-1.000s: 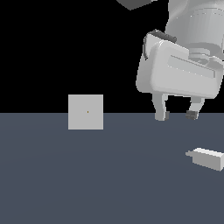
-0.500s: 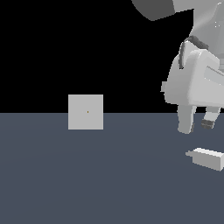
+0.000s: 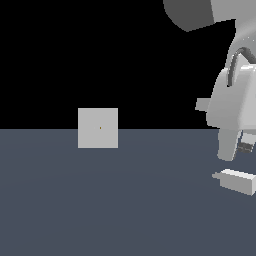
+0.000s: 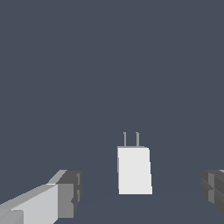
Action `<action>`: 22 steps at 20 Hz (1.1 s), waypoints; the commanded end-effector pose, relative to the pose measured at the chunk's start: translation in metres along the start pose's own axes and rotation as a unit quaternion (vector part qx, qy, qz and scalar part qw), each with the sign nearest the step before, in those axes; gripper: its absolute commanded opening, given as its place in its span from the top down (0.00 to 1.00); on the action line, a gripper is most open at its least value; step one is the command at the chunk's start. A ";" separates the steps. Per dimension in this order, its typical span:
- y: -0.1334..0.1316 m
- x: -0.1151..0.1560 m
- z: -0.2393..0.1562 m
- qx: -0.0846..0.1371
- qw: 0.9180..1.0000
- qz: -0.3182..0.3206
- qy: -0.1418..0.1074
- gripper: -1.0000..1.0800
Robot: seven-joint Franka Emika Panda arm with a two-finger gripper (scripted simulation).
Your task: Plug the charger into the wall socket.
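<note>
The charger (image 3: 238, 180) is a small light-grey block lying flat on the dark floor at the exterior view's right, its prong stub pointing toward the exterior view's left. In the wrist view the charger (image 4: 134, 169) shows two thin prongs and lies between the fingers, below them. My gripper (image 3: 235, 148) hangs just above the block, open, with nothing held. One finger (image 4: 65, 195) and the other finger (image 4: 213, 190) stand wide apart. The wall socket (image 3: 98, 128) is an upright light-grey square plate with a tiny dot at its centre, far off toward the exterior view's left.
A flat dark grey-blue floor (image 3: 125, 200) carries both things, with black background behind. The arm's white body (image 3: 235, 100) fills the upper part of the exterior view's right.
The gripper has swung toward the exterior view's right and come down, from above and left of the charger to directly over it. Charger and socket have not moved.
</note>
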State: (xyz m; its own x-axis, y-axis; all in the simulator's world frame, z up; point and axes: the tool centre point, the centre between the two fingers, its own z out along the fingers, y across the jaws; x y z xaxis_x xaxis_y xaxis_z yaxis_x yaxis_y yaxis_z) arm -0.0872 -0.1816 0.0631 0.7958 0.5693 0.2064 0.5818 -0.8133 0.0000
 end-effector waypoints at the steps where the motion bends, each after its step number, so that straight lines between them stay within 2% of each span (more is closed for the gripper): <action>1: 0.001 -0.001 0.001 0.000 1.000 -0.003 0.001 0.04; 7: 0.001 -0.002 0.005 0.000 1.000 -0.002 0.001 0.04; 16: 0.000 -0.009 0.041 0.001 1.000 -0.003 0.000 0.04; 22: 0.001 -0.011 0.050 0.001 1.000 -0.003 0.000 0.04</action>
State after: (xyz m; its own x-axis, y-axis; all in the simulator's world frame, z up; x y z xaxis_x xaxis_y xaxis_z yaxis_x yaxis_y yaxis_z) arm -0.0877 -0.1827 0.0129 0.7924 0.5740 0.2065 0.5868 -0.8097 -0.0009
